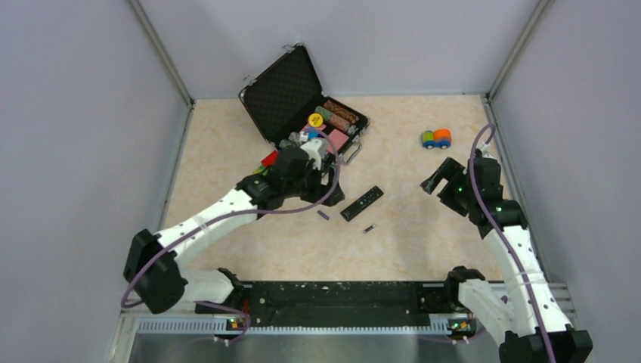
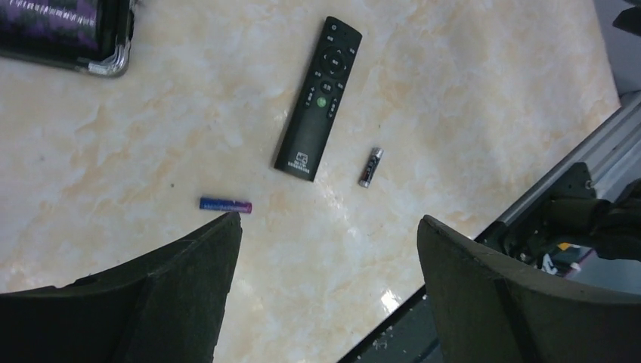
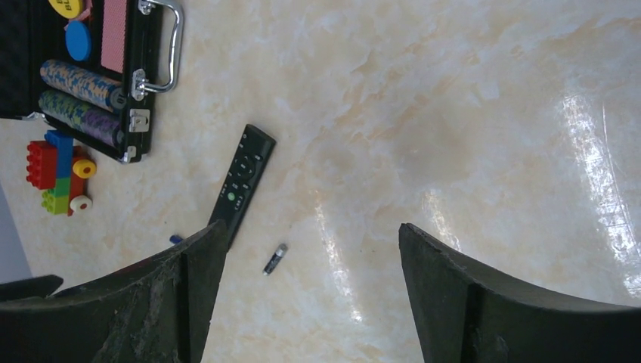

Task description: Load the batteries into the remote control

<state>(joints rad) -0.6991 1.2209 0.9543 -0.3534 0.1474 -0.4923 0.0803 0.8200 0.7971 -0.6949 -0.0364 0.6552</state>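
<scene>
The black remote control (image 1: pixel 361 203) (image 2: pixel 318 98) (image 3: pixel 240 183) lies buttons-up in the middle of the table. A purple battery (image 1: pixel 323 215) (image 2: pixel 225 204) rests just left of it. A dark battery with a pale end (image 1: pixel 369 228) (image 2: pixel 370 166) (image 3: pixel 275 259) lies at the remote's near side. My left gripper (image 1: pixel 316 151) (image 2: pixel 329 223) hovers open above the table, left of the remote, nothing between its fingers. At the right, my right gripper (image 1: pixel 440 178) (image 3: pixel 311 231) hangs open and empty, well away from the batteries.
An open black case (image 1: pixel 302 102) (image 3: pixel 91 68) of poker chips stands at the back, behind the left gripper. A small toy car (image 1: pixel 436 138) sits at the back right. A block toy (image 3: pixel 59 175) lies beside the case. The black rail (image 1: pixel 340 299) runs along the near edge.
</scene>
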